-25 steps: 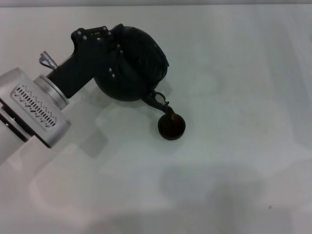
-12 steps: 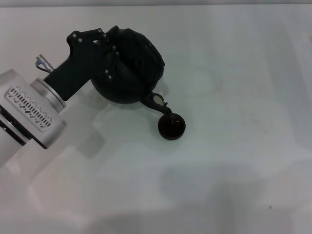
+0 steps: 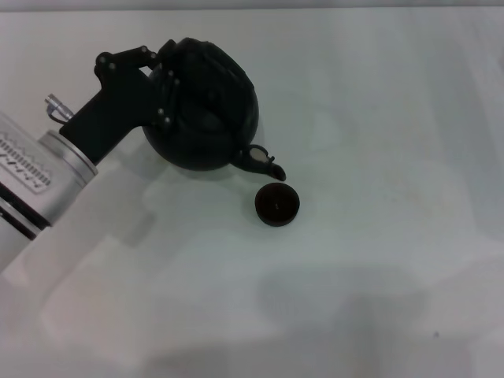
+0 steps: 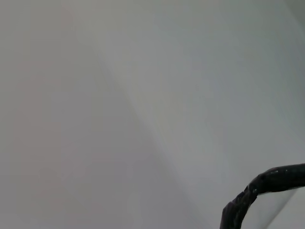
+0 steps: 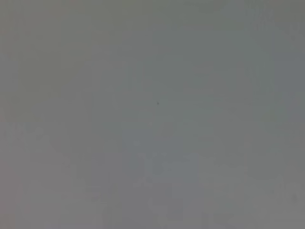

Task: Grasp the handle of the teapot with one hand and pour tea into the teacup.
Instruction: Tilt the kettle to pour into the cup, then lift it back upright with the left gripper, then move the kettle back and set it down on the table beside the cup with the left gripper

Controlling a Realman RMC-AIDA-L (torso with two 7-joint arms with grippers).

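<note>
black teapot point(image 3: 206, 110) tilted beside dark-filled teacup point(image 3: 277, 204).

From the head view I can't see how the left claw point(image 3: 161, 90) meets the handle: black claw and black teapot point(image 3: 209, 110) merge, so the handle itself can't be picked out there. My left arm runs off the picture's left edge. The teacup point(image 3: 277, 204) is too small and dark for me to judge what is in it. In the left wrist view only a short curved piece of the handle point(image 4: 259, 188) shows, cut off at the corner. The right wrist view gives me only blank grey, and the right claw shows nowhere.
</note>
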